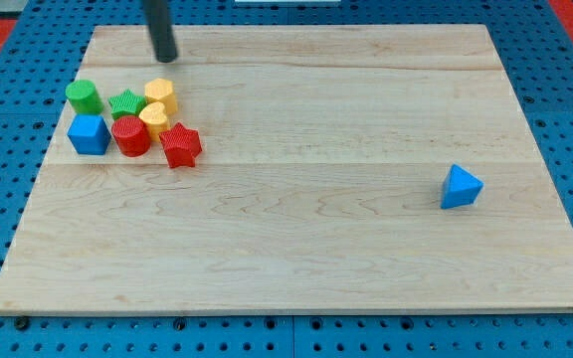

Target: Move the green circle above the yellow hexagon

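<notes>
The green circle (84, 96) sits at the view's left, beside the green star (125, 104). The yellow hexagon (160, 94) is to the right of the green star, two blocks away from the circle. A second yellow block (153, 119) lies just below the hexagon, touching it. My tip (166, 57) is near the view's top, above the hexagon and apart from every block.
A blue cube (89, 133), a red circle (130, 136) and a red star (180, 145) form the lower row of the cluster. A blue triangle (461, 187) lies alone at the view's right. The wooden board (296, 239) rests on a blue pegboard.
</notes>
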Tool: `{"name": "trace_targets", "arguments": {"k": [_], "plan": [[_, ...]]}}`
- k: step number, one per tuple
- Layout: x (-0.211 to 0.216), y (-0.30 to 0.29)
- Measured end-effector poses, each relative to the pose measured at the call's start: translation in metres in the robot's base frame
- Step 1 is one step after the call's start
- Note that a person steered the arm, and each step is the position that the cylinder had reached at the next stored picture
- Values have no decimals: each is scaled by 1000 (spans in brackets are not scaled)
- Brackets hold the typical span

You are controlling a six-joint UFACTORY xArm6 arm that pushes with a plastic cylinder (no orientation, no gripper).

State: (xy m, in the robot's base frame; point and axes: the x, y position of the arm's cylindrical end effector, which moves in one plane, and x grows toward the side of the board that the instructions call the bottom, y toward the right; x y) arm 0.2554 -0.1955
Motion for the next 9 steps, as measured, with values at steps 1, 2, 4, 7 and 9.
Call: {"name": "trace_targets", "arguments": {"k": [1, 2, 4, 7, 9], "plan": [[15, -56], [49, -103], [103, -98], [52, 45], [26, 92]]}}
